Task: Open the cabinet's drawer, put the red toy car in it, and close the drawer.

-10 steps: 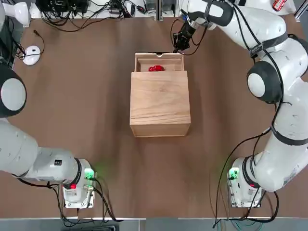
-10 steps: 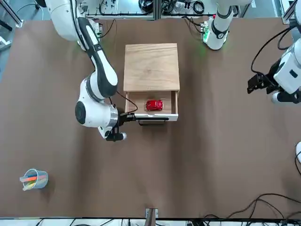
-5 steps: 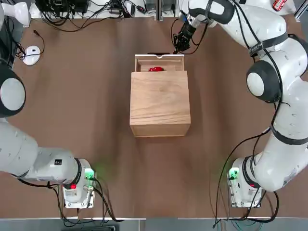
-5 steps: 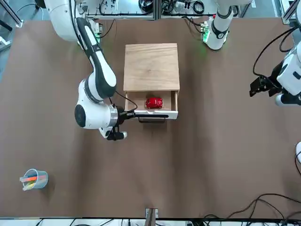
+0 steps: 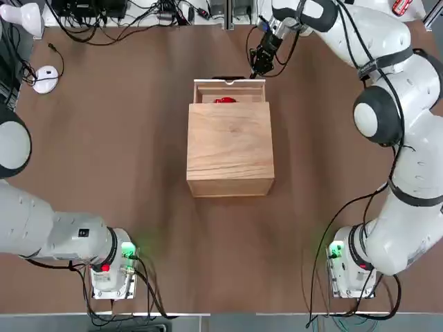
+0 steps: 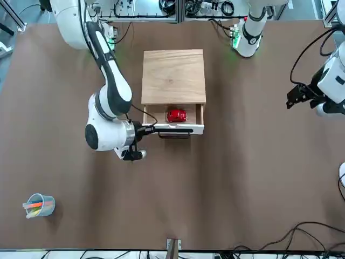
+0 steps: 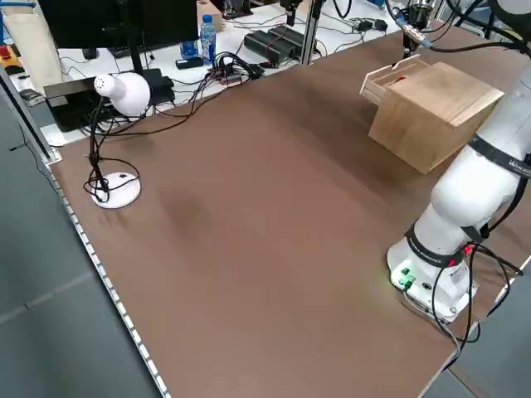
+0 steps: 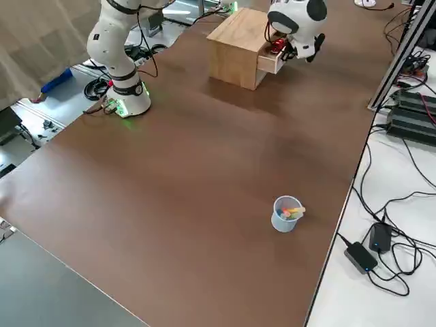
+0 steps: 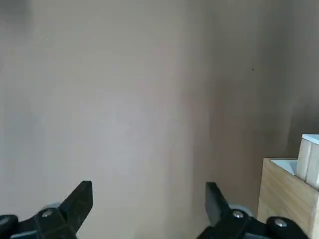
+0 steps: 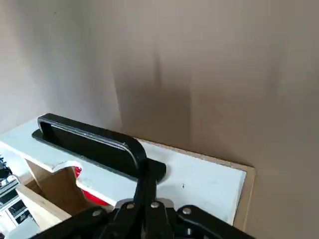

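The pale wooden cabinet [image 5: 230,149] stands mid-table. Its drawer [image 5: 230,86] sticks out a little on the far side. Inside lies the red toy car [image 5: 224,100], partly under the cabinet's top and also visible in the front view [image 6: 176,115]. My right gripper [image 5: 254,71] is shut. Its tips press on the drawer's white front [image 10: 199,174], beside the black handle [image 10: 94,144]. My left gripper [image 6: 295,99] hangs off to the robot's left side, away from the cabinet. Its fingers [image 9: 79,199] stand open and hold nothing.
A clear cup of coloured pens [image 6: 39,205] stands on the far side of the table. A white camera stands at the far left corner. Cables and gear line the far edge [image 5: 138,14]. Both arm bases sit at the near edge.
The right gripper has pushed the drawer partway in, so less of the red car shows. The left gripper has opened a little wider.
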Motion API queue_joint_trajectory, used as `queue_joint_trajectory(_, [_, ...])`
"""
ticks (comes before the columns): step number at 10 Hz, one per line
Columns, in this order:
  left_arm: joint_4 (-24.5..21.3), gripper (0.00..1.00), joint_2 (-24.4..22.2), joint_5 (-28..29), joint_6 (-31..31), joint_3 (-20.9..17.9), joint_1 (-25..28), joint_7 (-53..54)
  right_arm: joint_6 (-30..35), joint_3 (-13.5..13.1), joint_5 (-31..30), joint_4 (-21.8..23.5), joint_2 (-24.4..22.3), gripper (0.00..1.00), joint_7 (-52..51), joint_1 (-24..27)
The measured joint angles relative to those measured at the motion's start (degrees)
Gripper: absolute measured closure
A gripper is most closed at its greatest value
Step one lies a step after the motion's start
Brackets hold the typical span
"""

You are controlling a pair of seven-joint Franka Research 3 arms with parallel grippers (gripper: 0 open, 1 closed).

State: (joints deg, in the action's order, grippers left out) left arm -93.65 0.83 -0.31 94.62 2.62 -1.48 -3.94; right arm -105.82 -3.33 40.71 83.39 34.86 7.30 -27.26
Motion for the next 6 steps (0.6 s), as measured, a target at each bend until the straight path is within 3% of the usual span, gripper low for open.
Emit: queue_joint_trajectory(6, [-0.4, 0.00, 0.0, 0.0, 0.4, 0.1, 0.0, -0.1, 2.2, 0.0, 0.5, -0.4, 0.3, 0.97, 0.0, 0.3])
